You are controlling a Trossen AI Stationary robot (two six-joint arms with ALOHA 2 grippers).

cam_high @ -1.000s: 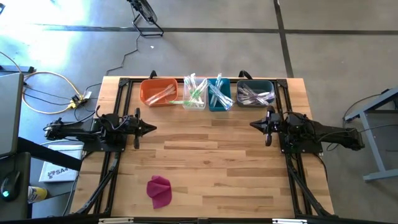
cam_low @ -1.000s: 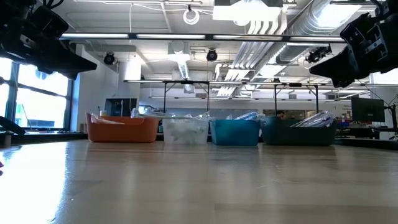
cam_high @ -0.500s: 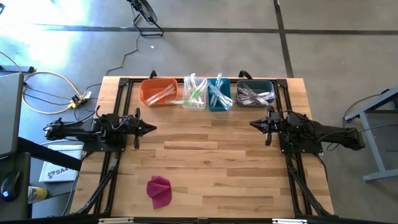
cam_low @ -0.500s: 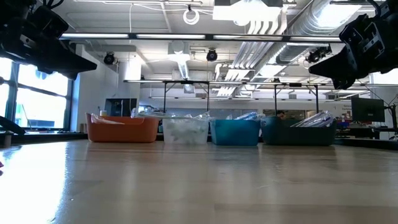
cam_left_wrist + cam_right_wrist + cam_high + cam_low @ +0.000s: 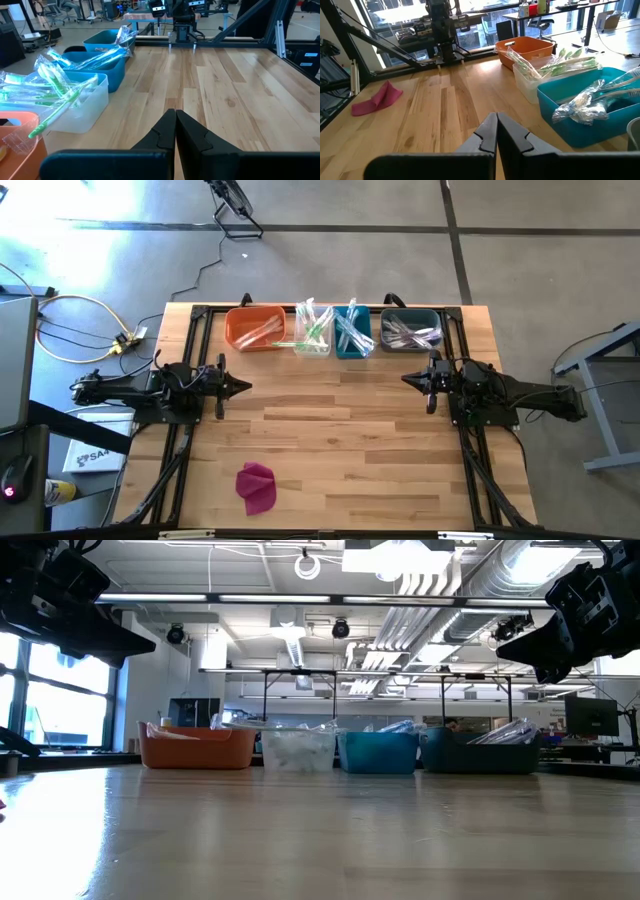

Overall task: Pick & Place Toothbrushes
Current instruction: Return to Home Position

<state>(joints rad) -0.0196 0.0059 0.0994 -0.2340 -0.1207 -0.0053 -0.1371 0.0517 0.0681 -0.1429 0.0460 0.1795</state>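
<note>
The job looks finished: all the toothbrushes (image 5: pixel 316 328) in sight lie in the four bins (image 5: pixel 232 328) lined along the upper edge of the wooden surface (image 5: pixel 330 430), none loose on it. The left claw (image 5: pixel 240 387) at mid left and the right claw (image 5: pixel 408 379) at mid right are both pinched closed, empty. A magenta cloth (image 5: pixel 257 486) lies lower left; beyond is a workshop with ceiling ducts

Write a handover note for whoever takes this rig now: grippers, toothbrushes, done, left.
Left gripper: shut, empty, raised at the left of the wooden table.
Right gripper: shut, empty, raised at the right.
Clear-wrapped toothbrushes lie in four bins along the far edge: orange plastic bin, clear bin, teal bin, dark blue bin.
Done: no toothbrush shows loose on the table.
Crumpled magenta cloth lies near the front edge.
Left: nothing visible to sort.
</note>
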